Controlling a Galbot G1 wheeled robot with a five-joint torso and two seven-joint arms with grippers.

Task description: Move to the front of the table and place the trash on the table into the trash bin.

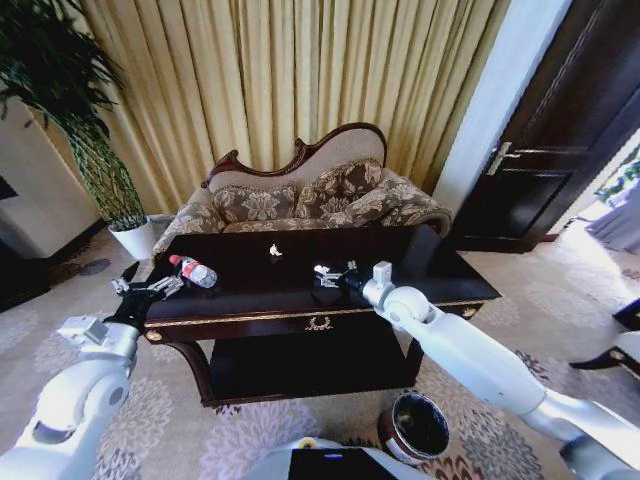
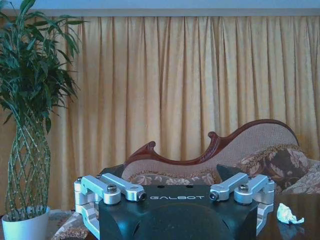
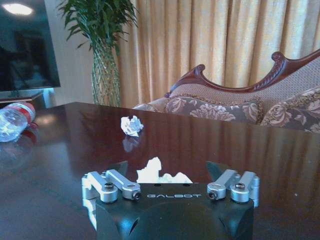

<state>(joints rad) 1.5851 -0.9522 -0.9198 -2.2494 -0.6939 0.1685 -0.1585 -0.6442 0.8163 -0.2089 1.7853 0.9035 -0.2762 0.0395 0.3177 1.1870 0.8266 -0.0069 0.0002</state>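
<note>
The dark glossy table (image 1: 420, 262) stands in front of me. A clear bottle with a red label (image 1: 193, 271) lies on its side near the table's left end, also seen as the bottle (image 3: 13, 122) in the right wrist view. My left gripper (image 1: 141, 286) hovers open just left of the bottle, off the table's corner. My right gripper (image 1: 329, 275) is low over the table's middle, open, with a white crumpled scrap (image 3: 156, 172) between its fingers. Another scrap (image 1: 275, 250) lies farther back. The round dark trash bin (image 1: 415, 428) stands on the carpet by my right arm.
An ornate sofa (image 1: 300, 195) with patterned cushions sits behind the table, before gold curtains. A tall plant in a white pot (image 1: 133, 236) stands at the back left. A dark door (image 1: 560, 130) is at the right. Patterned carpet surrounds the table.
</note>
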